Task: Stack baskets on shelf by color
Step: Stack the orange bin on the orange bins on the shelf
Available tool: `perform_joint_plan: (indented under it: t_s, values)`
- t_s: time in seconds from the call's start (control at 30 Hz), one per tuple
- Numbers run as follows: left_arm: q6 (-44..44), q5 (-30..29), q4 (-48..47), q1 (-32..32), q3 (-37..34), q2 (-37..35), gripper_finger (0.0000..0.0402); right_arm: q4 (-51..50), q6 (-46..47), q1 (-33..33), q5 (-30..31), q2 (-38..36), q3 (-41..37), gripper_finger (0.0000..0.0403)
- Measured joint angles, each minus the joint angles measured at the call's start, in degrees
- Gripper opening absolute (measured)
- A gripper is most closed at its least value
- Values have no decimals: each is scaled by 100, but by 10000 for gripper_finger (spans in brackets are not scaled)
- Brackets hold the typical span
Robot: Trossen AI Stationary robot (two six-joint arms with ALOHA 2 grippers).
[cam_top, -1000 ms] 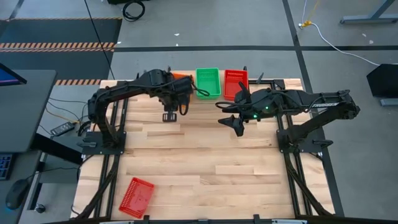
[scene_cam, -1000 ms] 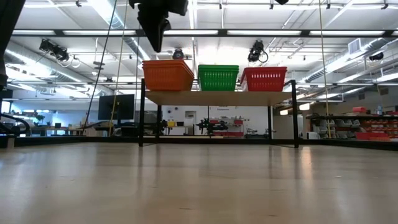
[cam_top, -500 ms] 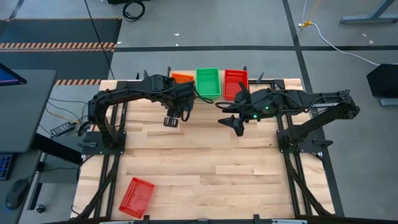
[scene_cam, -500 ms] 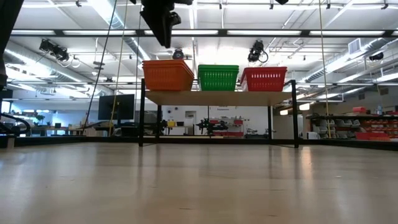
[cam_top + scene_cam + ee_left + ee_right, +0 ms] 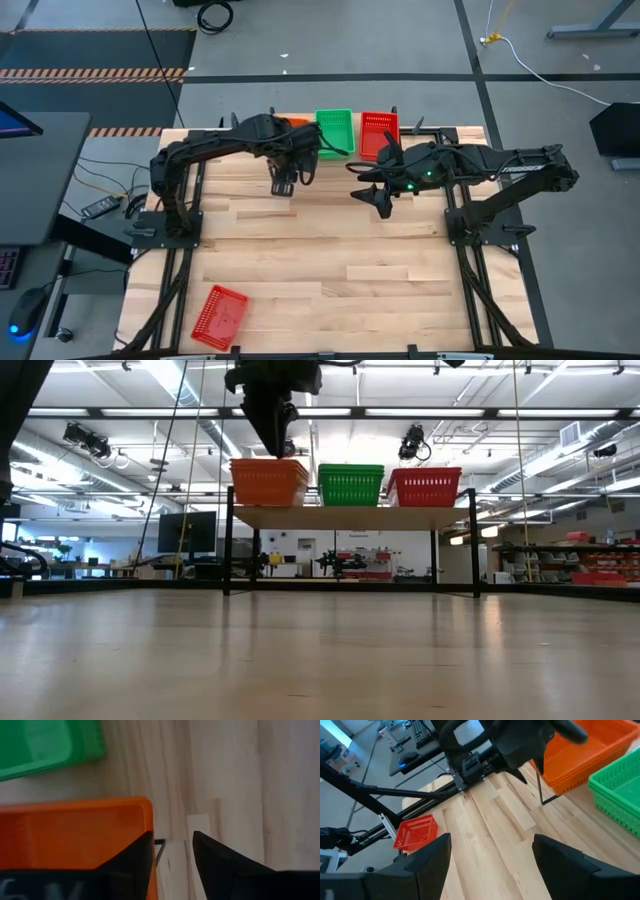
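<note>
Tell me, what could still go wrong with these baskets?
The left gripper, open, hangs right beside the orange baskets at the shelf's end; a careless move might nudge that stack off. One red basket lies alone near the table's front left corner, away from the others, so it might get missed.

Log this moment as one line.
left hand open beside orange plastic mesh basket stack | right hand open, waiting | red mesh basket on table

Shelf (image 5: 350, 517) bearing orange (image 5: 268, 482), green (image 5: 350, 485), red baskets (image 5: 424, 487), wood tabletop (image 5: 330, 255), lone red basket (image 5: 220, 316)
</note>
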Motion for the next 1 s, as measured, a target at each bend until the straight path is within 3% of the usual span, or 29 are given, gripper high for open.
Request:
perform_joint_plan:
  t_s: [0.2,0.43,1.0]
  values:
    - [1,-6,250,-31,13,166,146,2,60,0,-5,0,0,283]
    - [53,-485,155,44,-2,196,143,5,61,0,-7,2,0,283]
    - [168,-496,-129,554,-2,163,142,1,40,0,-7,2,0,283]
